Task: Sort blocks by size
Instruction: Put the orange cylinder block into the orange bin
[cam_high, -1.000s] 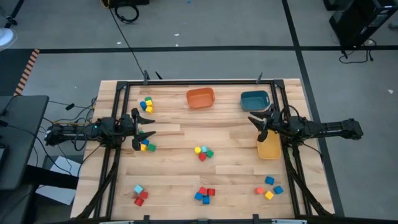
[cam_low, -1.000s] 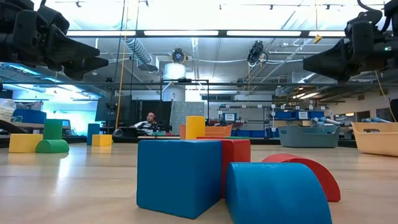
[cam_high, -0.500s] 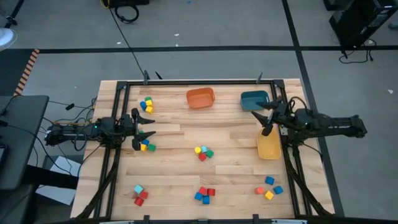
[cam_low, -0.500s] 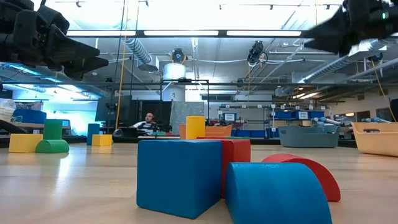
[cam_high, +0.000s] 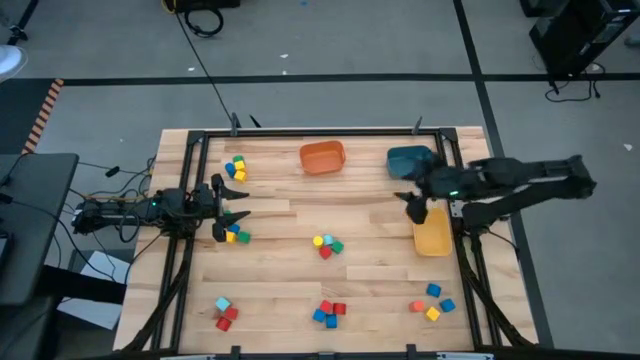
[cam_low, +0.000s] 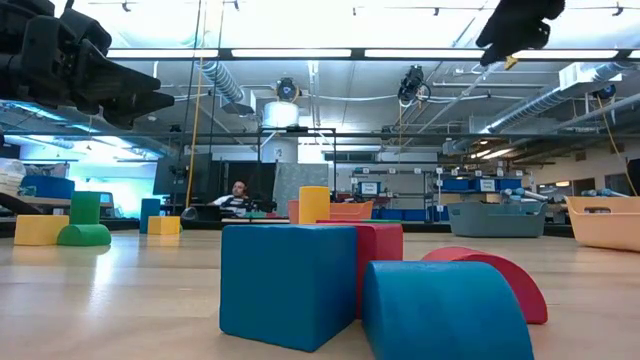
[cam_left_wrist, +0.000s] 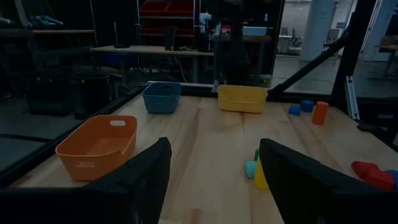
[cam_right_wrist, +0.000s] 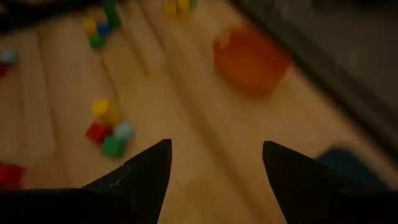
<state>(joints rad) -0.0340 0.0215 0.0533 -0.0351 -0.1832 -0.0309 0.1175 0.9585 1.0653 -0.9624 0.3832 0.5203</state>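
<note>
The tabletop (cam_high: 300, 215) is pale, jointed wooden planking with a visible grain, framed by a dark metal rail. The blocks lie on it in small loose clusters of smooth, solid-coloured pieces: one near the far left corner (cam_high: 236, 167), one just beside the left hand (cam_high: 237, 236), one at the centre (cam_high: 326, 244), and three along the near edge, at the left (cam_high: 224, 313), the middle (cam_high: 327, 312) and the right (cam_high: 432, 302). In the low view the nearest pieces are a blue cube (cam_low: 288, 283), a red cube (cam_low: 381, 255) behind it, and a blue (cam_low: 445, 312) and a red (cam_low: 495, 281) half-round piece with curved tops.

Three smooth plastic bins with rounded corners stand toward the far and right edges: an orange bin (cam_high: 322, 157), a teal bin (cam_high: 408, 160) and a yellow bin (cam_high: 434, 235).

The left hand (cam_high: 234, 207) hovers well above the left side of the tabletop, arm stretched level, its two dark fingers (cam_left_wrist: 143, 177) spread apart and holding nothing. The right hand (cam_high: 415, 202) reaches in from the right edge, raised high above the tabletop between the teal and yellow bins, arm bent; its fingers (cam_right_wrist: 146, 174) also stand apart and empty.
</note>
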